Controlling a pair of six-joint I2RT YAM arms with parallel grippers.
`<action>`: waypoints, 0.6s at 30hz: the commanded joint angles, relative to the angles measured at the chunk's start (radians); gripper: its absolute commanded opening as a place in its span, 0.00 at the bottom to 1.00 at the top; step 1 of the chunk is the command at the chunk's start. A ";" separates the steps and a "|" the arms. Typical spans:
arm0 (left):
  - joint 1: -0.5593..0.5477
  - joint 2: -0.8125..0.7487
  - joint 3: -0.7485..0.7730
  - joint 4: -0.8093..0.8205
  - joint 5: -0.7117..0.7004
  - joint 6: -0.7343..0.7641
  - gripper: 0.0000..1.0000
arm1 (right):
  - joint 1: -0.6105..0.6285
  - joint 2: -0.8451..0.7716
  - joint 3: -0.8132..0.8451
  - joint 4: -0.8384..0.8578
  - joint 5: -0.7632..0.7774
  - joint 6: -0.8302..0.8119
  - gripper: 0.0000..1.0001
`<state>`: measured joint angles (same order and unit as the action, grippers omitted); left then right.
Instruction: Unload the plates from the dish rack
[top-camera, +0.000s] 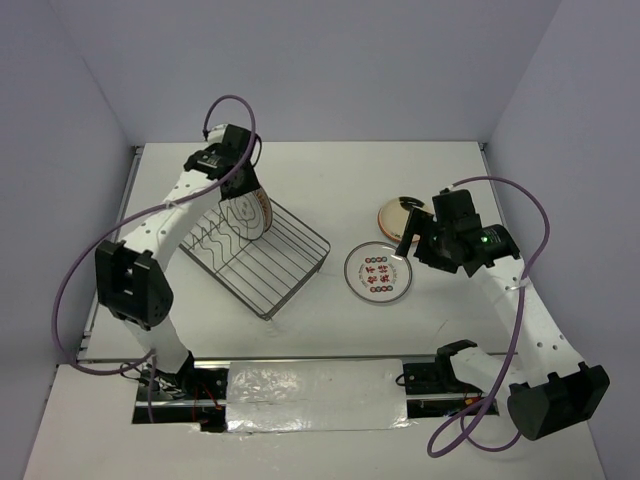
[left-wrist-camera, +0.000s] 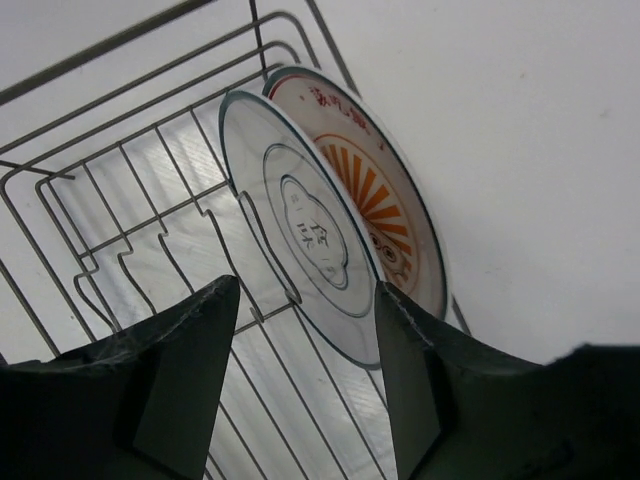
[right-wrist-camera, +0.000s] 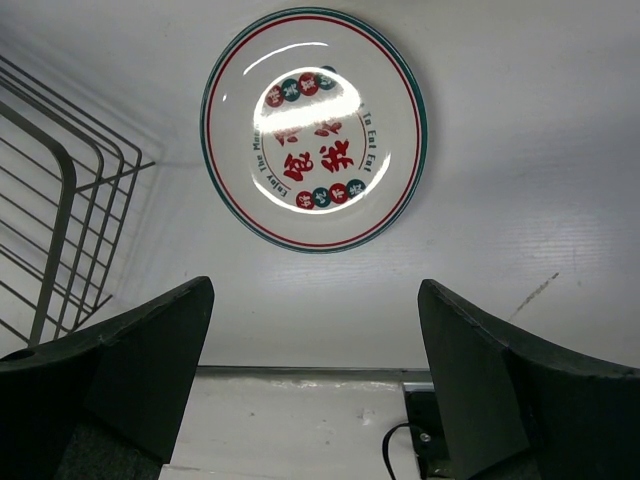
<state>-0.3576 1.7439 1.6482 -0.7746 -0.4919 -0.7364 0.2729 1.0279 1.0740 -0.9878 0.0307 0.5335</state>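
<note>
Inside the dish rack (top-camera: 285, 262), two white plates (left-wrist-camera: 300, 240), one orange-rayed, stand before the released left gripper (left-wrist-camera: 305, 293); right gripper (right-wrist-camera: 315, 300) likewise released.

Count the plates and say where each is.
4. Two stand upright side by side in the dish rack: the pale plate and the orange-rayed plate. The red-lettered plate lies flat on the table; the orange-rimmed plate beyond is partly hidden.

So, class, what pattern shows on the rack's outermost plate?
Outermost plate: orange sunburst rays, clearest in left wrist view.
</note>
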 joint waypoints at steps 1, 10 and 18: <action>0.002 -0.116 0.029 0.060 0.030 -0.003 0.69 | 0.011 -0.003 0.014 0.008 0.012 -0.009 0.90; 0.002 -0.008 0.096 0.029 0.026 -0.034 0.58 | 0.012 0.020 0.044 0.006 0.006 -0.018 0.90; 0.005 0.040 0.029 0.072 0.036 -0.054 0.52 | 0.011 0.011 0.041 -0.003 0.008 -0.024 0.90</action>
<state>-0.3561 1.7767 1.7058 -0.7311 -0.4618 -0.7670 0.2771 1.0496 1.0752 -0.9886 0.0299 0.5255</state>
